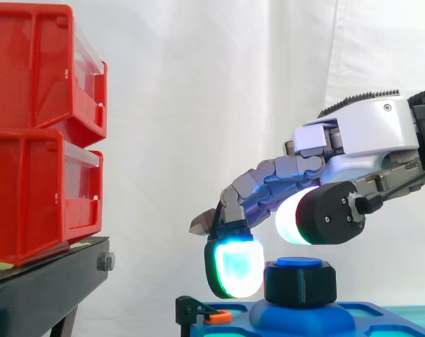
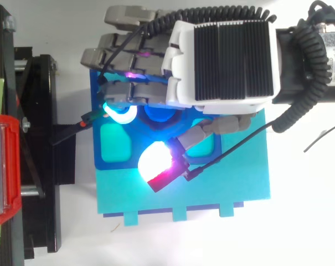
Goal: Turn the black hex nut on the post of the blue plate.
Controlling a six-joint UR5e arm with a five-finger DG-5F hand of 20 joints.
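Red bins [image 1: 36, 133] stack on the black stand [image 1: 43, 284] at the left of the side view, well apart from the blue plate [image 1: 388, 319] along the bottom, whose post [image 1: 298, 262] carries the black hex nut [image 1: 300, 282]. A cyan-green fingertip [image 1: 234, 267] hangs just beside the nut's left face and the white thumb pad [image 1: 293, 217] sits above it without touching. The hand [image 1: 367, 133], reaching in from the right, is curled over the nut, gripping nothing.

Hand [image 1: 360, 133] over black hex nut [image 1: 300, 283], red bins [image 1: 43, 133] left
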